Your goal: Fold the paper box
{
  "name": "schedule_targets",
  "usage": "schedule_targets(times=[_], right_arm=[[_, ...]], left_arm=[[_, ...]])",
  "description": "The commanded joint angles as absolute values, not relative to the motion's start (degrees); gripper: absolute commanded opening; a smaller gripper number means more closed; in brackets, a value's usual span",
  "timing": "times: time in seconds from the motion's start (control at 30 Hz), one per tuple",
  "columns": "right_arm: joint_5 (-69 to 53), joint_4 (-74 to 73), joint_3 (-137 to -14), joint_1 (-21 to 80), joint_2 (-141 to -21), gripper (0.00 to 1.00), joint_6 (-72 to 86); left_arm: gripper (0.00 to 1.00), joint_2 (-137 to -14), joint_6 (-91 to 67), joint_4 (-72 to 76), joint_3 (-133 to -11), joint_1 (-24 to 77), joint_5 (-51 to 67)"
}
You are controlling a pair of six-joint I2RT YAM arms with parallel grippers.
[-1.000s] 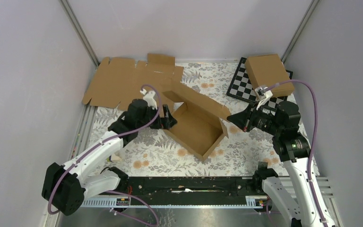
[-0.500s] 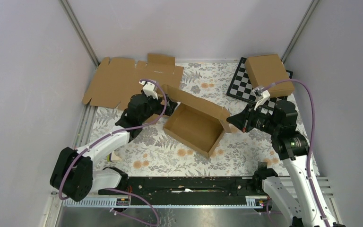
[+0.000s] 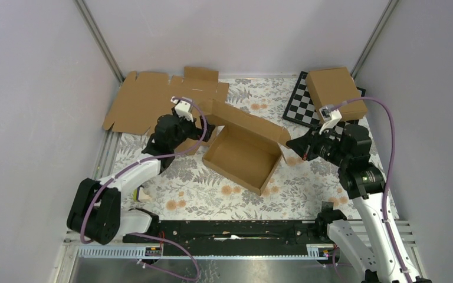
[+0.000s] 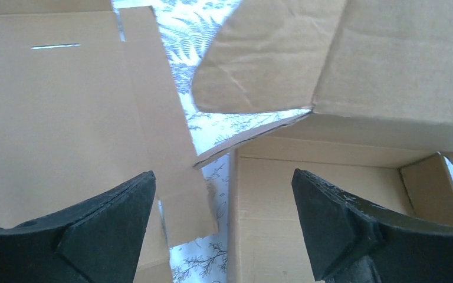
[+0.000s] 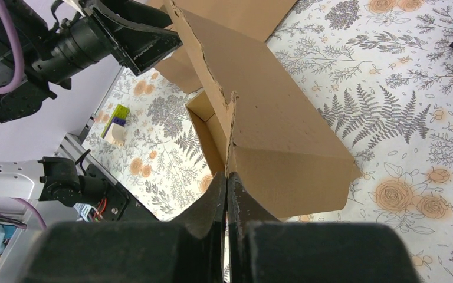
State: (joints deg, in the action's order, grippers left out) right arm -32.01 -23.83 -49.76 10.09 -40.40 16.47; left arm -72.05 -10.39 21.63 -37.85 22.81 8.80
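Here, right fingers [image 5: 227,194] pinch a flap of the paper box [image 3: 242,154]; left fingers [image 3: 205,131] spread beside it.

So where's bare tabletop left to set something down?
Bare cloth: between the paper box and the near rail, and behind it between the cardboard sheet and chessboard. Crowded: the left gripper and right gripper flank the box; another box sits on the chessboard.

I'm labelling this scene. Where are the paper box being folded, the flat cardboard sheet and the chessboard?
paper box [image 3: 240,158]: top external view, its inner floor.
flat cardboard sheet [image 3: 141,101]: top external view, its middle panel.
chessboard [image 3: 298,109]: top external view, its bare left squares.
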Motion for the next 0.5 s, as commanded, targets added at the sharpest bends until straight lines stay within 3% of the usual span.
schedule_targets(times=[0.0,0.17,0.23,0.27,0.33,0.4,0.47], right_arm=[[-33.21,-20.38,-50.99,10.46,-40.96,0.00,17.75],[-33.38,-20.25,-50.69,10.46,-41.33,0.00,18.72],[-33.60,-20.22,-50.42,10.46,-41.88,0.03,19.40],[-33.76,-20.29,-50.20,10.50,-42.18,0.11,19.62],[-34.15,-20.24,-49.59,10.46,-42.53,0.40,19.81],[-34.19,-20.23,-48.77,10.46,-42.62,0.63,19.92],[-33.91,-20.24,-47.87,10.46,-42.57,0.78,19.73]], left_arm=[[0.92,-76.38,-7.16,30.12,-39.81,21.67,21.95],[0.81,-79.27,-7.17,29.76,-42.53,21.27,27.88],[0.66,-79.04,-7.80,29.81,-42.58,21.27,27.93],[0.56,-78.83,-7.68,29.30,-42.83,21.28,27.79],[0.37,-78.31,-7.48,27.62,-43.45,21.29,26.77],[0.31,-77.67,-7.39,26.42,-43.57,21.34,25.34],[0.28,-76.85,-7.49,26.60,-43.15,21.36,24.91]])
